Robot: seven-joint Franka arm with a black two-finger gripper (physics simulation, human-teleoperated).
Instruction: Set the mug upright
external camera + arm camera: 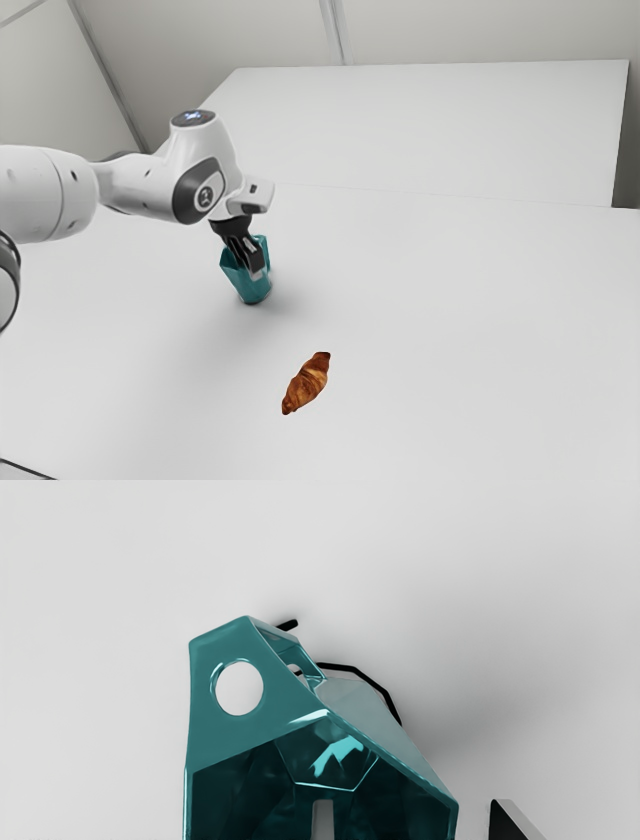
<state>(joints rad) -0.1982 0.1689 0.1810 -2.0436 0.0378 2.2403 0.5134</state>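
In the exterior view my gripper (257,271) is over the teal faceted mug (252,289), its black fingers overlapping the mug's upper part. The mug's narrower end points down and its wide mouth up; whether it leans or stands quite level I cannot tell. From the wrist view, the mouth of the mug (250,735) faces my hand, and its handle with a round hole sticks out at one side. The gripper (414,821) is open across the mug's wall: one fingertip inside the mouth, the other outside with a gap to the wall. The mug's near side is cut off there.
A brown croissant (306,383) lies on the white table (450,320), apart from the mug, nearer the exterior camera. Behind stands a large white raised surface (430,130). Thin black curved shapes show beside the mug in the wrist view.
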